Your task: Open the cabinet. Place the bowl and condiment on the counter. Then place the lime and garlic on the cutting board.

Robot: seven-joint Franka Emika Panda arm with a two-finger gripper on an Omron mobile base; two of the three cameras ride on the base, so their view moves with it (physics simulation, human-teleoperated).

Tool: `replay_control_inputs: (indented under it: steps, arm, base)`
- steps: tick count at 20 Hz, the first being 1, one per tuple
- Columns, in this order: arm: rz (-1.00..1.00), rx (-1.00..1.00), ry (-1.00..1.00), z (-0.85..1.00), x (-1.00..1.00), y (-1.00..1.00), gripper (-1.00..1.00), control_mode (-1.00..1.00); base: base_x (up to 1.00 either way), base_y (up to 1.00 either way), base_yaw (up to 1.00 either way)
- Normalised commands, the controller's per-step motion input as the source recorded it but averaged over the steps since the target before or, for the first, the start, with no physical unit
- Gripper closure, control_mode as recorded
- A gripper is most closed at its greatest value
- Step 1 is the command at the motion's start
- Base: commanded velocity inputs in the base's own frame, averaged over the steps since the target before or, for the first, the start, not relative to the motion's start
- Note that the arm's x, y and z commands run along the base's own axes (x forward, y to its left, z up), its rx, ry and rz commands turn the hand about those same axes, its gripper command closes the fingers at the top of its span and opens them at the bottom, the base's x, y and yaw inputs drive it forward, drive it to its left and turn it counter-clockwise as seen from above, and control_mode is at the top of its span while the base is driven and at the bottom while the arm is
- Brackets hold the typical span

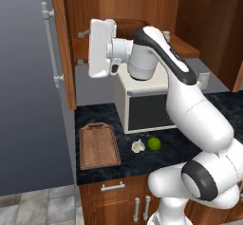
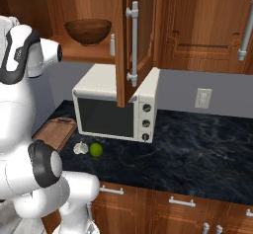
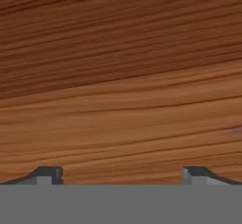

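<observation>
The fingers (image 3: pixel 122 175) are standing wide open, gripping nothing, facing wood of the open cabinet (image 1: pixel 64 48).

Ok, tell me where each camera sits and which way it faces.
Left base view: behind the arm's left, looking forward and down at the counter, cutting board and open cabinet; arm rises at lower right.
Right base view: behind its right, facing the microwave and bowl; arm at left.
Hand view: on the hand, facing wood close up; open end effector at bottom.
Both base views share the garlic and lime.
</observation>
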Motion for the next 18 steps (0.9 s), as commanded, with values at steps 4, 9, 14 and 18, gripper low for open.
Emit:
replay_control_inputs:
  steps: [4, 9, 14, 18]
  arm:
    - [-0.29, -0.21, 0.00, -0.10, -0.14, -0.52, -1.00, -1.00]
    - [-0.37, -0.43, -0.05, -0.09, 0.00, -0.32, -1.00, -1.00]
    - [-0.41, -0.47, -0.09, -0.03, 0.11, -0.37, -1.00, -1.00]
    - [-0.31, -0.50, -0.15, -0.09, 0.04, -0.45, -1.00, -1.00]
  base:
    - [0.00, 0.00, 0.00]
    - [0.00, 0.00, 0.00]
    - [0.00, 0.00, 0.00]
    - [0.00, 0.00, 0.00]
